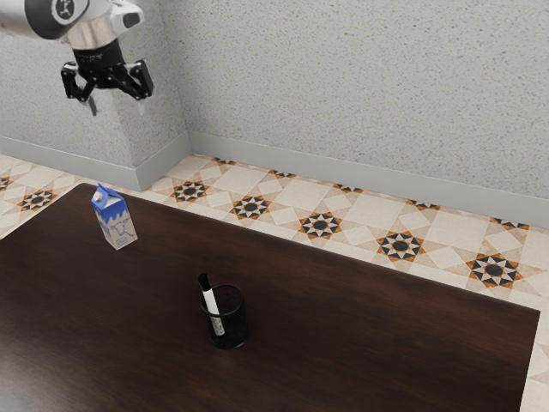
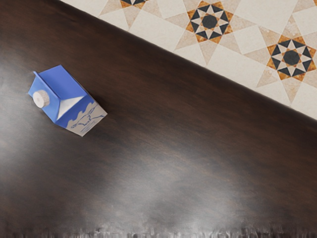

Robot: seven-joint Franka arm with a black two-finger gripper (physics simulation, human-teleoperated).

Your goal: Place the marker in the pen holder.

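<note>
Blue-topped carton point(image 1: 115, 221), upright on dark table point(image 1: 343, 318), well apart from pen holder point(image 1: 236, 328)

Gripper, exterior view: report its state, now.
Black two-finger gripper: open, fingers apart, holding nothing.

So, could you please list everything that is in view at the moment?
Marker: one, white with a black end, leaning inside the pen holder
Pen holder: one, dark and see-through, upright on the table
Milk carton: one, blue and whitish, standing near the table's edge
Table: one, dark brown, under these things
Floor: one, cream tiles with orange-and-black stars, beyond the table
Wall: speckled grey, behind
Arm: one, white, exterior view's upper left
Gripper: one, black, open, below the arm
</note>
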